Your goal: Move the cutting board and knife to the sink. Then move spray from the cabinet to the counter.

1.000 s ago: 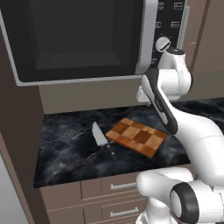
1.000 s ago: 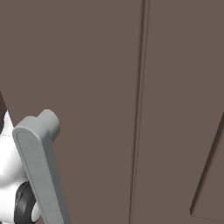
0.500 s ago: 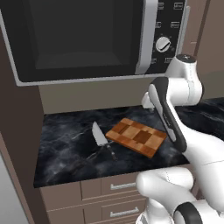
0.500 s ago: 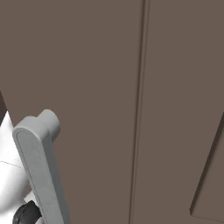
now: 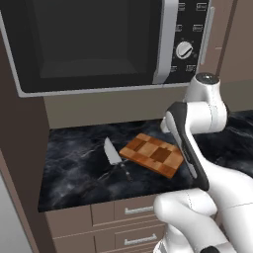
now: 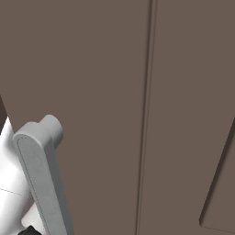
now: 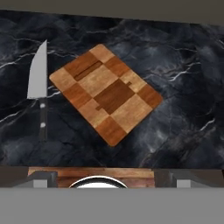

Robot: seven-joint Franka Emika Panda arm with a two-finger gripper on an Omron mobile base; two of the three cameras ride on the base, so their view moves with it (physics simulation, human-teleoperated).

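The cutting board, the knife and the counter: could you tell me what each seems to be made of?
Cutting board: apparently wood, matte, light and dark brown blocks.
Knife: plain grey blade, likely steel; dark handle, material unclear.
Counter: black with white veins, looks like marble.

At the centre of your hand view you see the cutting board (image 7: 106, 94), checkered in light and dark brown blocks. At its left, the knife (image 7: 38, 85) has a silver blade and dark handle. Your counter (image 7: 188, 92) is black with thin white veins.
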